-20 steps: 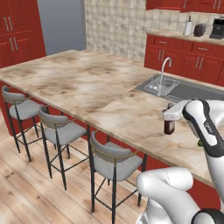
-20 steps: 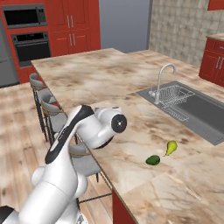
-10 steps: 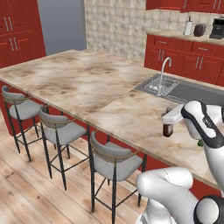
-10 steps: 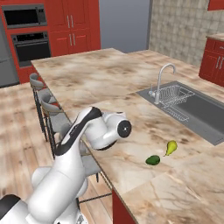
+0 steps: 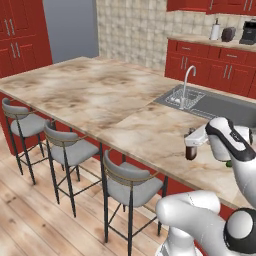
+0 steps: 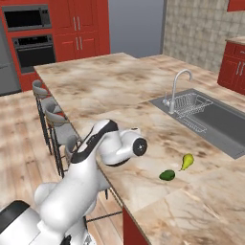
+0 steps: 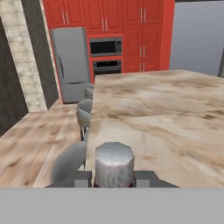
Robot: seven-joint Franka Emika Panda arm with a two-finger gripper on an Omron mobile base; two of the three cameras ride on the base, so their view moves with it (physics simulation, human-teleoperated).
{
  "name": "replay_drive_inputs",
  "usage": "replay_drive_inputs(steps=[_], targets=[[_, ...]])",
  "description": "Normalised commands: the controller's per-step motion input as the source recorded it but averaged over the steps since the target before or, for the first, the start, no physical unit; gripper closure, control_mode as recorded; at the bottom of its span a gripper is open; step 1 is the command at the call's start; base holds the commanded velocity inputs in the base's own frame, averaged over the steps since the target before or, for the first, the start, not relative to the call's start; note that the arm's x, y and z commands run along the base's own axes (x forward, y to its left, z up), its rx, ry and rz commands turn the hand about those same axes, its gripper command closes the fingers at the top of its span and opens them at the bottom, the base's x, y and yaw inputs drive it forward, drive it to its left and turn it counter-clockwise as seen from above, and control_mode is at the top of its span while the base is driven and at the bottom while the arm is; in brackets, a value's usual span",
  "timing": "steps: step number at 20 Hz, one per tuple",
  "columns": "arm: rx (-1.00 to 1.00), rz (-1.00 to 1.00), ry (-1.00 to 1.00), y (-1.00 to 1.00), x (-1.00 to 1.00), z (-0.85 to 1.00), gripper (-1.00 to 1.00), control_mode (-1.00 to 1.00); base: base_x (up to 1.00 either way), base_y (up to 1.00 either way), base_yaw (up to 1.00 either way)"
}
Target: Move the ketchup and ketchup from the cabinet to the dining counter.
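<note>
Over the dining counter (image 5: 100,95), the gripper (image 5: 190,145) grips one ketchup (image 5: 190,152) (not yet released); another apparently remains.

In the left base view the pincer (image 5: 190,144) hides the middle of the ketchup (image 5: 190,153) — only the top and the dark lower body show, and whether its base touches the tabletop (image 5: 100,95) cannot be told. In the hand view the bottle is cut off below its grey cap (image 7: 114,162), so label and body stay unseen, while in the right base view the arm's own white bulk covers bottle and fingers alike. The sink (image 6: 217,122) runs off that picture's right edge.
</note>
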Motion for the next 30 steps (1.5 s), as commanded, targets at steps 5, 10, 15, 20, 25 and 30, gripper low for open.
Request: replay_drive_inputs(steps=[5,10,15,20,25,30], targets=[[0.00,0.00,-0.01,-0.12,0.11,-0.26,1.00,-1.00,0.00,0.00,0.00],[0.00,0.00,-0.02,-0.10,0.14,-0.29,1.00,-1.00,0.00,0.00,0.00],[0.00,0.00,-0.01,-0.13,0.16,-0.25,1.00,-1.00,0.00,0.00,0.00],[0.00,0.00,-0.01,-0.16,0.19,-0.23,1.00,-1.00,0.00,0.00,0.00],[0.00,0.00,-0.05,-0.15,0.18,-0.21,1.00,-1.00,0.00,0.00,0.00],[0.00,0.00,-0.08,-0.09,0.16,-0.24,1.00,-1.00,0.00,0.00,0.00]])
